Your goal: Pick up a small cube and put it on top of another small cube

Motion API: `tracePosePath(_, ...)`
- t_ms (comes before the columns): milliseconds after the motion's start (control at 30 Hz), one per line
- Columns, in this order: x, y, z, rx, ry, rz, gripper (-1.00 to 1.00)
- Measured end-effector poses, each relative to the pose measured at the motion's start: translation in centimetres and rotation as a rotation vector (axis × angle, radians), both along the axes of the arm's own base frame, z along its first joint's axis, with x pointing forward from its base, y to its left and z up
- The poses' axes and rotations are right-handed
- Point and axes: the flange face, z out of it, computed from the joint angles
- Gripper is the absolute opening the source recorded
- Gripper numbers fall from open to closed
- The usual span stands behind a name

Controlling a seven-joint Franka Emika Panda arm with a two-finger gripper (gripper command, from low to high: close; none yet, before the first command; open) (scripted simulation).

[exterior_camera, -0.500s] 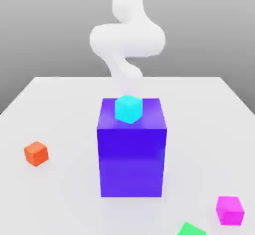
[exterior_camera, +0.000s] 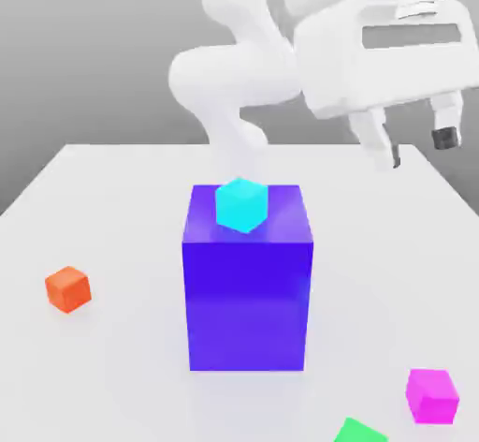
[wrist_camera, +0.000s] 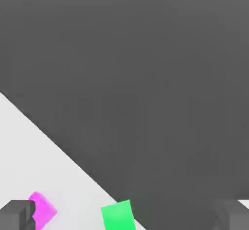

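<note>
Exterior view: the gripper [exterior_camera: 419,150], absent a moment earlier, now hangs high at the exterior view's right, fingers wide apart, holding nothing; the approach appears to be beginning. The glossy pink cube [exterior_camera: 432,396] lies on the smooth pale table [exterior_camera: 122,375], near the green cube [exterior_camera: 360,432]. Hand view: pink and green show as flat-faced, untextured solids, neither gripped.

Bright, even light; blue-purple block [exterior_camera: 248,304] faintly mirrored below; light's source unclear.
</note>
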Motion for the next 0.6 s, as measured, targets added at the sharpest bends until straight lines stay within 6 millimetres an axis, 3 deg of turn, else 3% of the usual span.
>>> tracePosePath(200,-1.0,6.3,-10.7,-0.120,0.091,0.301,0.00)
tracePosePath(433,-4.1,9.6,-22.5,-0.285,0.179,0.618,0.00)
tracePosePath(567,-4.5,10.0,-28.3,-0.309,0.188,0.665,0.00)
tracePosePath(600,-4.6,10.0,-29.7,-0.309,0.190,0.666,-1.00)
